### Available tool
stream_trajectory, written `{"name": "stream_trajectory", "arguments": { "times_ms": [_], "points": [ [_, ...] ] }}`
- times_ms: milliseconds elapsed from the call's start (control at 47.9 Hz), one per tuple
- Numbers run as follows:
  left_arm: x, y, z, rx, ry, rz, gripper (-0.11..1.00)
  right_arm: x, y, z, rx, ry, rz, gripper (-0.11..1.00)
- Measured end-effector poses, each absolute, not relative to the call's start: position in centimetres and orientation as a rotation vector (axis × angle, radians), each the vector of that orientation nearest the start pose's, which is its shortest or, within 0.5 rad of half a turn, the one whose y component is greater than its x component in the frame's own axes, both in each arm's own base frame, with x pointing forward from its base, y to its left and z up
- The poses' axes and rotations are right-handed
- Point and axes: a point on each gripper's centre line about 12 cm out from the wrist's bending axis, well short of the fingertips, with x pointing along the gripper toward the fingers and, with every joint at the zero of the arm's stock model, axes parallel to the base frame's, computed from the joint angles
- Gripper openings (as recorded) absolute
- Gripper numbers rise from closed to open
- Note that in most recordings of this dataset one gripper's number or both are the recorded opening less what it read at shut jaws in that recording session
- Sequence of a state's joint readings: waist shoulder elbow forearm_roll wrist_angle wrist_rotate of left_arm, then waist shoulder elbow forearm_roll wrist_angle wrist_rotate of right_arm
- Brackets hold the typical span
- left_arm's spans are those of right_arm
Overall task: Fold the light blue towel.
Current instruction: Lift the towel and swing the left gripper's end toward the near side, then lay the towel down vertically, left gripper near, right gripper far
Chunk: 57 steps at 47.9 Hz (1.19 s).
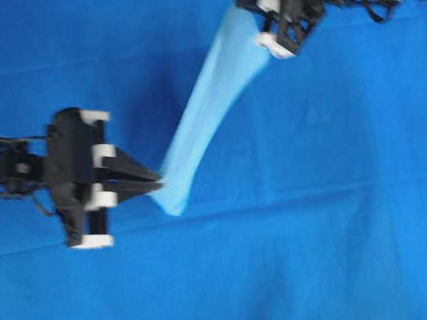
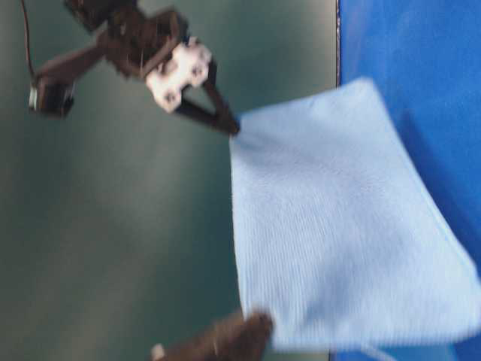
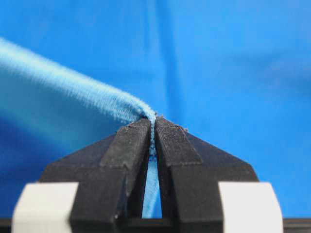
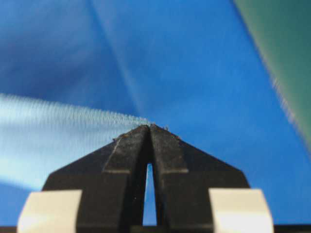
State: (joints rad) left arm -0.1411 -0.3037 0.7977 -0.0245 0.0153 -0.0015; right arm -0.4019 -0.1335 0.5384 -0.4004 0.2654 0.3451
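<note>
Pale blue microfibre — the light blue towel [image 1: 214,107] hangs clear of the deep-blue table covering [image 1: 332,255], stretched from near-left to far-right. The left gripper [image 1: 157,186] pinches its near corner; the right gripper [image 1: 256,17] pinches the far one — each equally committed, long axis running between them.

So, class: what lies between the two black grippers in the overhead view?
The pale sky-blue microfibre towel spans the gap, pinched by the left gripper and right gripper, above the deep-blue table covering. Overhead view shows it.
</note>
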Motion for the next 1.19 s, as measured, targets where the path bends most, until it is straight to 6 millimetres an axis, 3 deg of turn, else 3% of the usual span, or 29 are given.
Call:
{"name": "stream_trajectory", "arguments": {
  "times_ms": [188, 334, 606, 856, 1191],
  "points": [
    [37.9, -6.2, 23.7, 0.032, 0.481, -0.157, 0.03, 37.5, -17.3, 24.5, 0.02, 0.653, -0.469, 0.02],
    [40.4, -6.6, 23.6, 0.058, 0.473, -0.164, 0.03, 38.4, -17.7, 24.5, 0.003, 0.65, -0.465, 0.02],
    [42.1, -6.9, 22.9, 0.076, 0.473, -0.168, 0.03, 38.0, -17.5, 24.1, 0.002, 0.659, -0.462, 0.02],
    [45.1, -7.3, 22.9, 0.078, 0.413, -0.166, 0.03, 33.5, -16.6, 23.0, 0.023, 0.694, -0.484, 0.02],
    [52.5, -8.2, 20.9, 0.104, 0.368, -0.164, 0.03, 27.3, -14.6, 23.1, 0.028, 0.683, -0.51, 0.02]
  ]
}}
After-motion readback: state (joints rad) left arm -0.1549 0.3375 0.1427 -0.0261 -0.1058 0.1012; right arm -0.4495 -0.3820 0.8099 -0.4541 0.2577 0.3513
